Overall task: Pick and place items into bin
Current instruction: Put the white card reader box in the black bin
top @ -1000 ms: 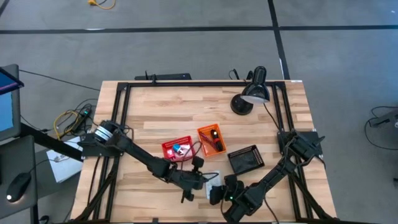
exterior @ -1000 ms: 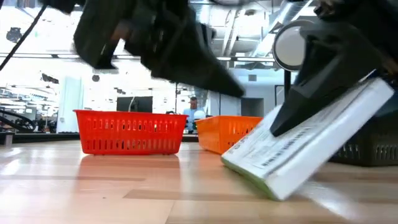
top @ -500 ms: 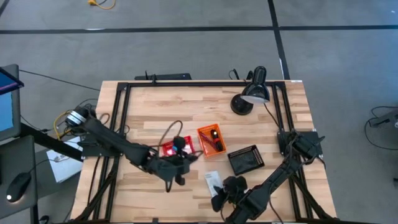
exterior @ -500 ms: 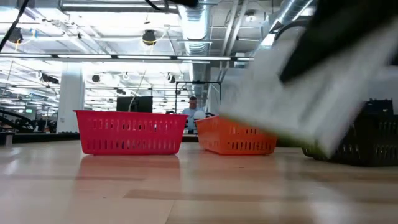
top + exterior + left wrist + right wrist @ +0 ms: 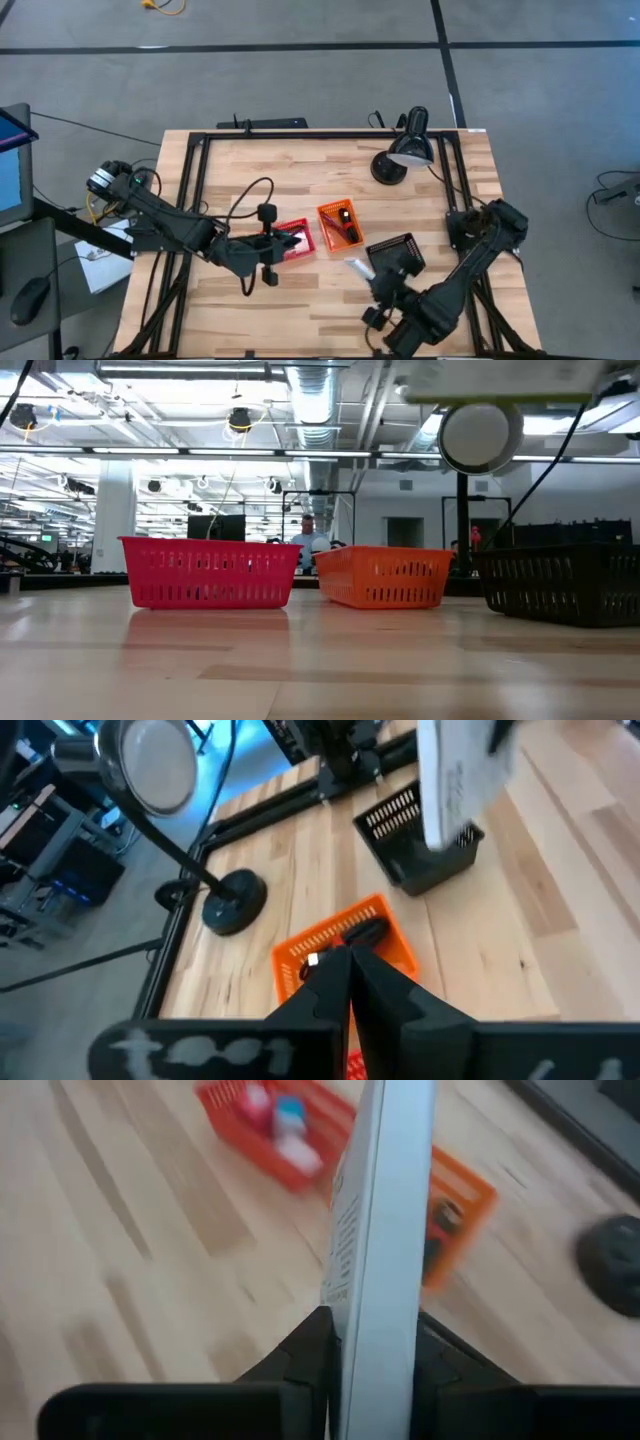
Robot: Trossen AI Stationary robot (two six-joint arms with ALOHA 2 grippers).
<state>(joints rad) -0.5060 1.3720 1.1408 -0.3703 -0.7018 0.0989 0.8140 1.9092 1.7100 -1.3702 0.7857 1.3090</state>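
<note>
My right gripper (image 5: 366, 272) is shut on the white printed card (image 5: 356, 267), just off the near-left corner of the black bin (image 5: 397, 256). The card also shows in the left wrist view (image 5: 458, 780) and along the top of the low view (image 5: 500, 380). My left gripper (image 5: 348, 975) is shut and holds nothing; it hovers at the red bin (image 5: 292, 238). That bin holds a pale pink cube and a blue cube (image 5: 288, 1112). A black-and-red piece (image 5: 346, 224) lies in the orange bin (image 5: 340, 226). My right gripper pinches the white card between its two fingers, one on each flat face, near one edge (image 5: 375, 1325). The card runs out forward past the fingertips, edge-on to the wrist camera. It is lifted clear of the table, well above bin height in the low view.
A black desk lamp (image 5: 405, 150) stands at the table's far right, its cord trailing toward the right edge. The red (image 5: 210, 570), orange (image 5: 385, 577) and black (image 5: 565, 585) bins stand in a row mid-table. Bare wood lies near and left of them.
My right gripper has lifted the card, whose lower edge rested on the table a second ago, and carried it up and toward the black bin. My left arm has drawn back from the table's near middle toward the left, ending at the red bin.
</note>
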